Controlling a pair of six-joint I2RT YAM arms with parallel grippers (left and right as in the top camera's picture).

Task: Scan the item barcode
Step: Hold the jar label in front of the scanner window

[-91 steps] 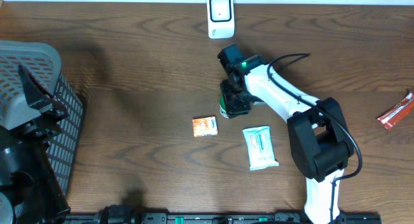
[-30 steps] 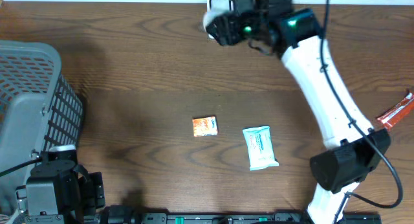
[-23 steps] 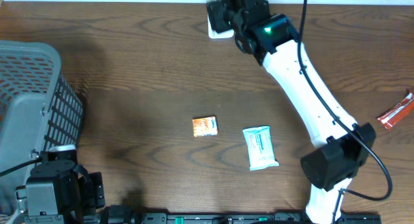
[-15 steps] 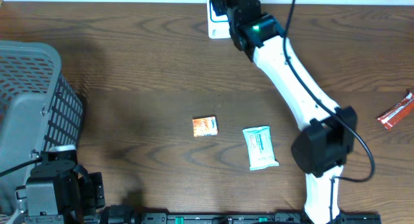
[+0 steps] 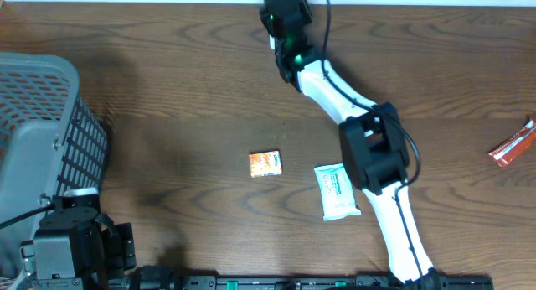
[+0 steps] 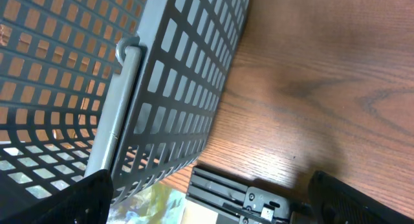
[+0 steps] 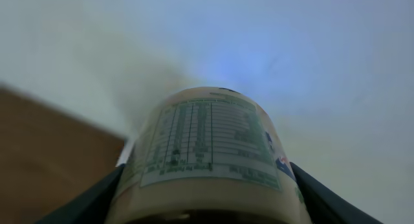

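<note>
The item is a cream-coloured bottle (image 7: pixel 207 140) with a green and white printed label, and my right gripper (image 7: pixel 207 182) is shut on it, a dark finger (image 7: pixel 97 198) on each side. Only a table of small print faces the wrist camera; no barcode shows. In the overhead view the right gripper (image 5: pixel 281 12) reaches out to the table's back edge at top centre, and the bottle is hidden under it. My left gripper (image 6: pixel 207 208) hangs open and empty by the grey basket (image 6: pixel 162 88), at the front left.
The grey mesh basket (image 5: pixel 50 131) fills the left side of the table. An orange packet (image 5: pixel 265 163) and a white and teal wipes pack (image 5: pixel 337 191) lie mid-table. A red wrapper (image 5: pixel 511 146) lies at the right edge.
The right arm lifted the bottle from mid-table to the back edge and has swung left over the white device there, which it now covers. The left arm has stayed still for the last second.
</note>
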